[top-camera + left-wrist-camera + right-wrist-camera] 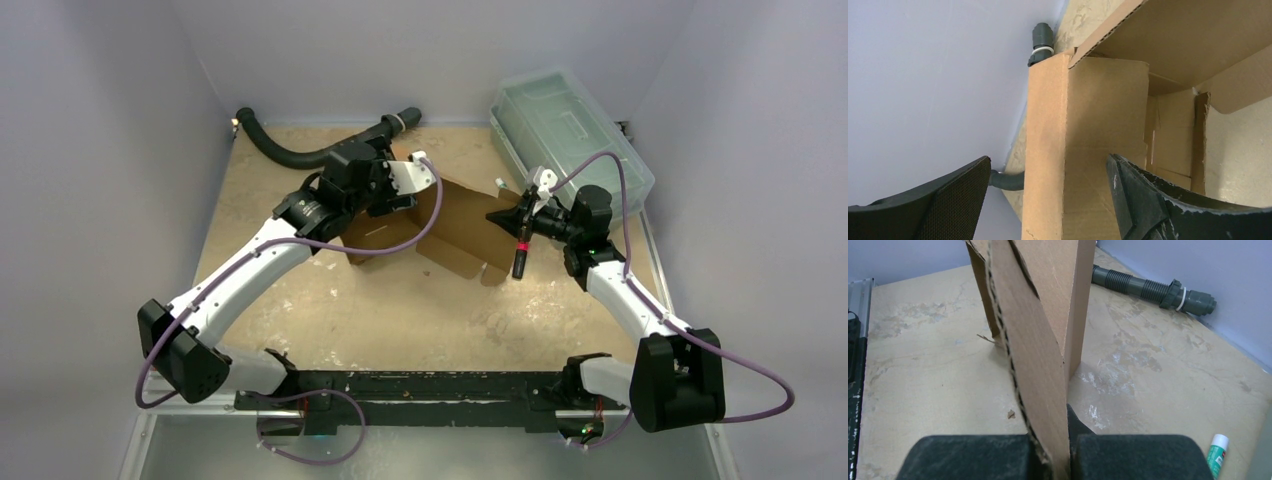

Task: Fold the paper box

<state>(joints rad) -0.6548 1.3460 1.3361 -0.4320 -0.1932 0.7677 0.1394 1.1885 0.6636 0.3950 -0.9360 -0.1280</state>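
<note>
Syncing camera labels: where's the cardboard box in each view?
Top external: paper box at table centre, between the arms.
Left wrist: it fills the centre and right.
Right wrist: upright flap at centre, pinched by the right hand.
Shared landmark: corrugated hose along the back wall.

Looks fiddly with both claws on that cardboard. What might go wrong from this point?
The right gripper pinches only the edge of a flap of the paper box; a hard pull might tear it or let it slip. The left gripper straddles a folded panel with its jaws open, so the box may shift or topple.
</note>
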